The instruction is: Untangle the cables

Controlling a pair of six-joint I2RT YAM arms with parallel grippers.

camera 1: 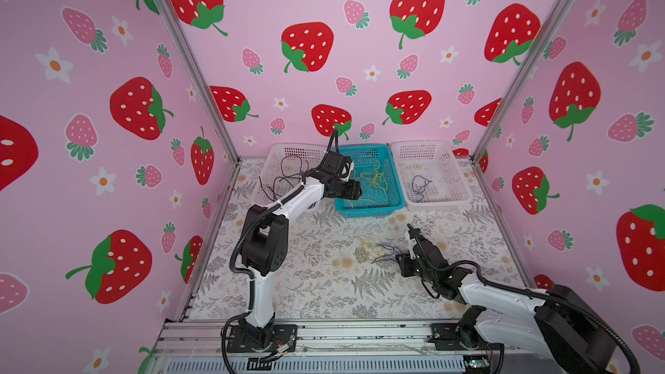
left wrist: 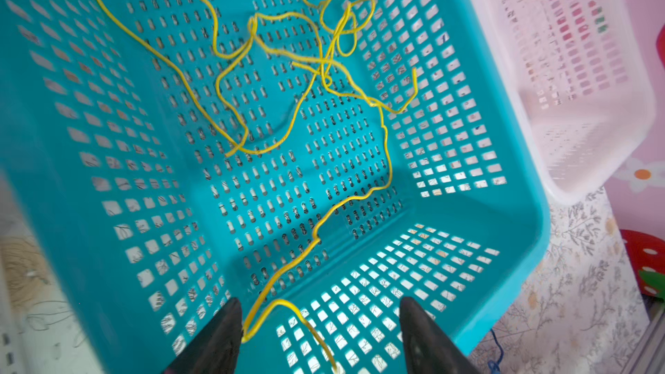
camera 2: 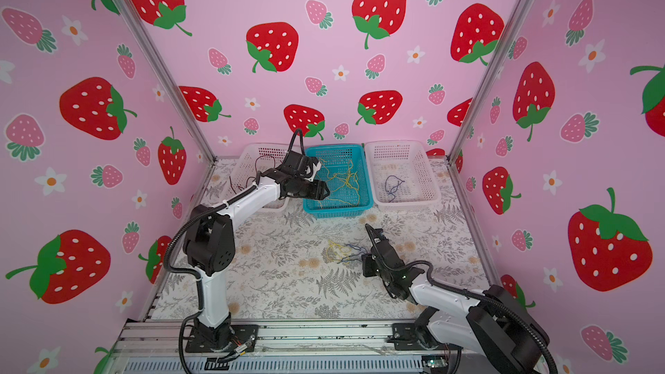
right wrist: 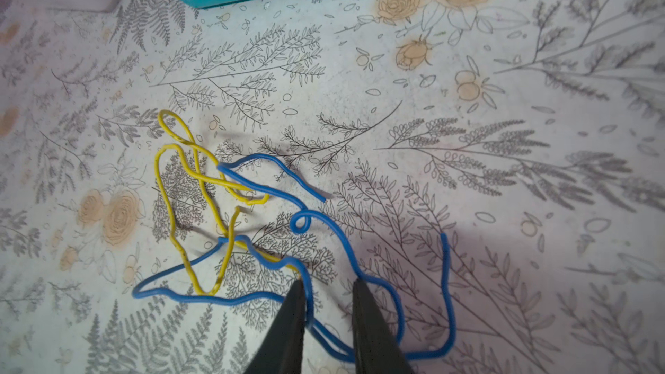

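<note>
1. Much of the sorting looks done. In a top view the black cables sit at the left white basket, a heap of yellow cables lies in the teal basket, and one blue cable lies in the right white basket.
2. The left gripper hangs over the teal basket with its jaws wide apart and grips nothing. One yellow strand touches the tip of a finger and trails down to the basket floor.
3. A small tangle is left on the table, well apart from the baskets. In it a yellow loop crosses over and under a blue length.
4. The right gripper is low at that tangle. Its jaws stand narrowly apart, and the blue length runs between them, close against one finger, but it does not look pinched.
5. What seems left: grip the blue length, draw it free of the yellow loop, then drop each piece in its own colour's basket. The crossings are few, so a slow pull may do, though the yellow loop could drag along.
</note>
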